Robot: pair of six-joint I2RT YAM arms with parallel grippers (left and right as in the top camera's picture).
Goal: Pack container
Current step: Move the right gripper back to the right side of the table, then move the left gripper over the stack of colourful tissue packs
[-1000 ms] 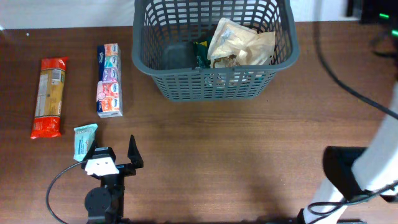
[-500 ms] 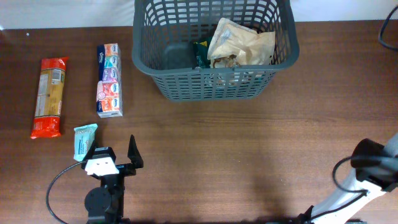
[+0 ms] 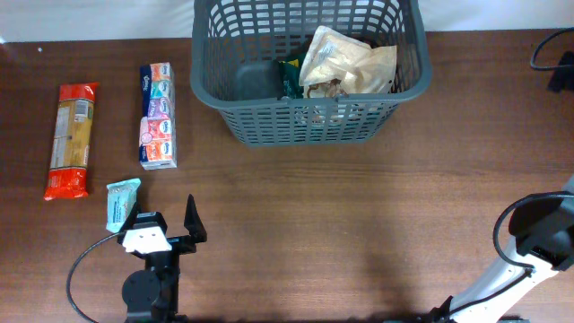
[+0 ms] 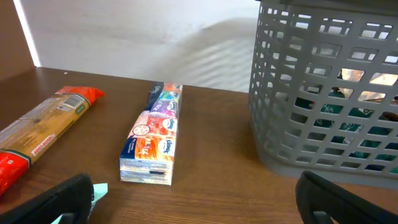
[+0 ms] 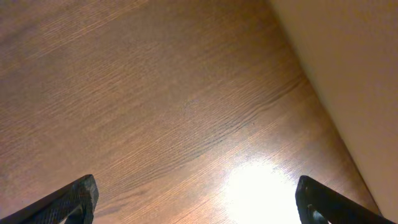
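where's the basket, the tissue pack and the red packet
container (image 3: 305,126), overhead view, on its front slotted wall
tissue pack (image 4: 157,127), left wrist view, middle of its top face
red packet (image 3: 71,135), overhead view, middle of the wrapper

Wooden table (image 3: 341,206) carries the container (image 3: 305,127) — left of it: tissue multipack (image 3: 158,115), orange-red packet (image 3: 71,139), small teal packet (image 3: 121,203).

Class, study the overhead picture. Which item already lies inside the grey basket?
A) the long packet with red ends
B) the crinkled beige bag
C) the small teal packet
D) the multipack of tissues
B: the crinkled beige bag sits within the walls of the basket, while the other packets lie out on the table to its left.
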